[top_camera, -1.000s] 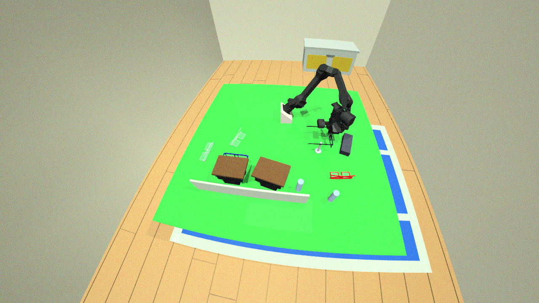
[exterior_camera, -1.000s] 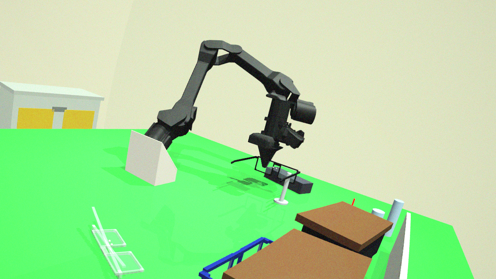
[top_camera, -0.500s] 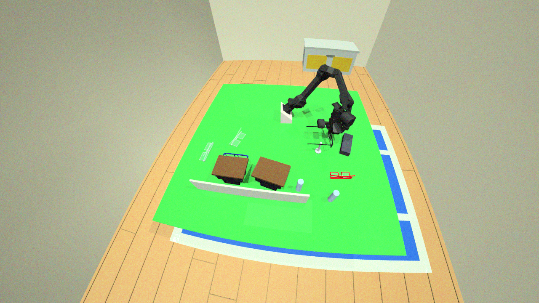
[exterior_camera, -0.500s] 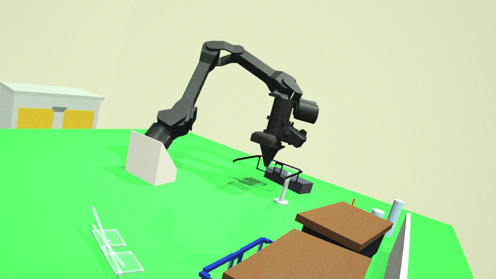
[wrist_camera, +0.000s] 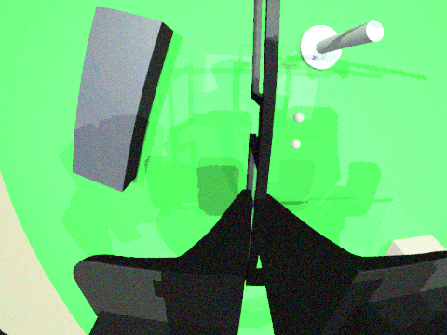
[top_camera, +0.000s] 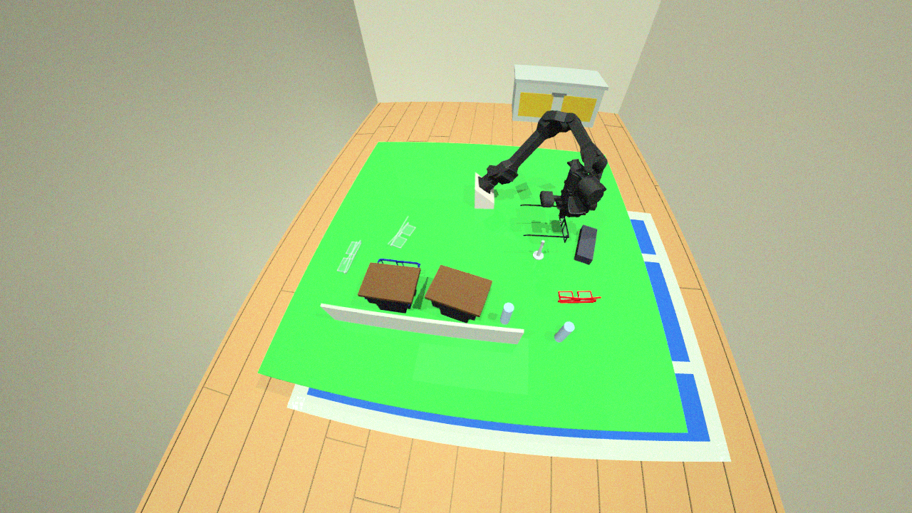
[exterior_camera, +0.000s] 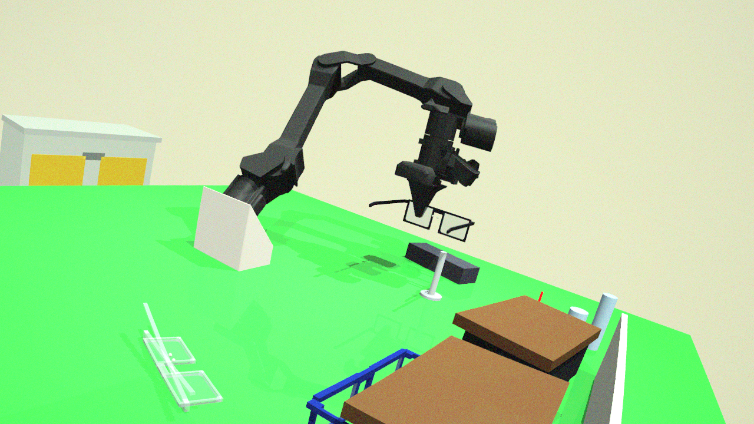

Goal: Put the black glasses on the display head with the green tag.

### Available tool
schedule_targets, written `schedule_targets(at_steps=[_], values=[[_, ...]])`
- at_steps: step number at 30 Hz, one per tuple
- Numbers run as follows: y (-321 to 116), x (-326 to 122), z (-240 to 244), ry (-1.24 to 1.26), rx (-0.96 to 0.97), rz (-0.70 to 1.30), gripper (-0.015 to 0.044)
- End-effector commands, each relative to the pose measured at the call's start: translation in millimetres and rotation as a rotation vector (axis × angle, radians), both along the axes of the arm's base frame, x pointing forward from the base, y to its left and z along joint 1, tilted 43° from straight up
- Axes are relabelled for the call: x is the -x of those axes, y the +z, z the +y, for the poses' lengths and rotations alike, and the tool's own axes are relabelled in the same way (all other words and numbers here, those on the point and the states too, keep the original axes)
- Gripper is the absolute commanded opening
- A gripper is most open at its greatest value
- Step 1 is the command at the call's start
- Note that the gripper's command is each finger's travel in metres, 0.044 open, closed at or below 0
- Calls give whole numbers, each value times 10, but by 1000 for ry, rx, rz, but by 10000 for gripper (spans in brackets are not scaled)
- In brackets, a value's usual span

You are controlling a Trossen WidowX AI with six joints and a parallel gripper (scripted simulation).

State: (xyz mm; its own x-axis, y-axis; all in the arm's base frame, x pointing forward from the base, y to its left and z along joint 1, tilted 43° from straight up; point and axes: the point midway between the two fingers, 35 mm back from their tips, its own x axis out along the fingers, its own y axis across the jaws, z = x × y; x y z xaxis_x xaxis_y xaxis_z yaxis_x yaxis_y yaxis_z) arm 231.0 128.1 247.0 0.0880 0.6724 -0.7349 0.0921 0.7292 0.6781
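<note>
The black glasses (top_camera: 545, 236) (exterior_camera: 390, 202) (wrist_camera: 271, 93) are held in the air, temples spread open. My gripper (exterior_camera: 419, 215) (wrist_camera: 251, 197) is shut on their front frame by one lens, beside the bridge. In the top view the arm hides the fingertips. The glasses hang above the table, near a thin white post (top_camera: 541, 247) (exterior_camera: 437, 274) (wrist_camera: 345, 42) on a round base, and touch nothing else that I can see. Two objects with brown slab tops (top_camera: 389, 281) (top_camera: 459, 290) and dark parts beneath stand far from the gripper. I see no green tag, nose or ears; I cannot tell which is the tagged head.
A dark block (top_camera: 586, 244) (exterior_camera: 442, 263) (wrist_camera: 116, 84) lies near the post. Red glasses (top_camera: 577, 301), blue glasses (top_camera: 399, 261) and two clear pairs lie around. Two grey cylinders (top_camera: 506, 313) (top_camera: 564, 331) stand beyond the slabs, and a low white wall (top_camera: 420, 323) runs beside the slabs.
</note>
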Motion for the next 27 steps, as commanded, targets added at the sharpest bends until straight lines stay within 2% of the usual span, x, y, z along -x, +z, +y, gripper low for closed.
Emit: schedule_targets(at_steps=[1, 27], values=[[-8, -60, -70, 11, 1, -18, 0], [-668, -642, -1274, 220, 76, -396, 0]])
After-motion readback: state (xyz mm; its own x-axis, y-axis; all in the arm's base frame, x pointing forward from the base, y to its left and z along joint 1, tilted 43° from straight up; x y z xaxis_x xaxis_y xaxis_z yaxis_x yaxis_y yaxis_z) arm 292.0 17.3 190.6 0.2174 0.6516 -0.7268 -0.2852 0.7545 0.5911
